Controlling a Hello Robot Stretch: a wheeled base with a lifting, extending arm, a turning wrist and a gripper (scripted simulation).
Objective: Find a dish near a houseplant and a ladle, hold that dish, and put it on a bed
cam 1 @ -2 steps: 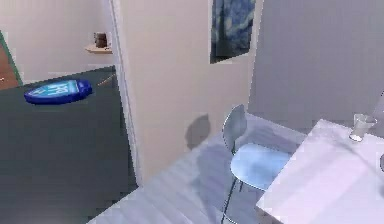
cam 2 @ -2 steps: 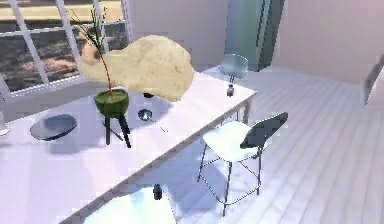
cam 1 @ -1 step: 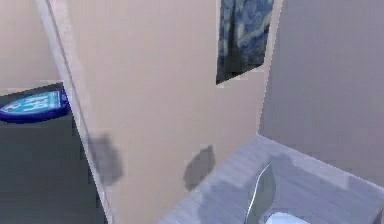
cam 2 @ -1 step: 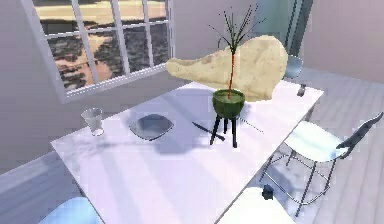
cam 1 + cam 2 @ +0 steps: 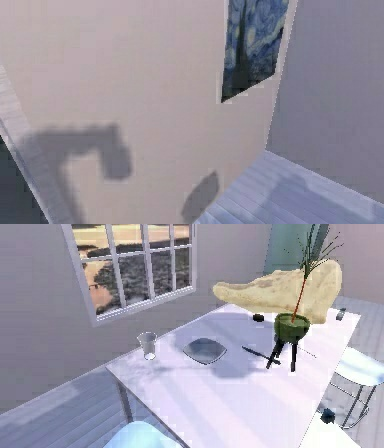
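One grey dish (image 5: pixel 206 350) lies near the houseplant (image 5: pixel 292 324); claw's state: cannot tell.

Arm side view: on the table (image 5: pixel 235 396) we log a glass (image 5: pixel 148 345) at the left, a dish (image 5: pixel 206 350) right of it, then a ladle (image 5: pixel 256 351), and a houseplant (image 5: pixel 293 322) farthest right. A window (image 5: pixel 135 264) sits behind the glass. A chair (image 5: pixel 362 374) stands right of the table. Forward view: a picture (image 5: pixel 252 45) hangs on the wall at upper right.
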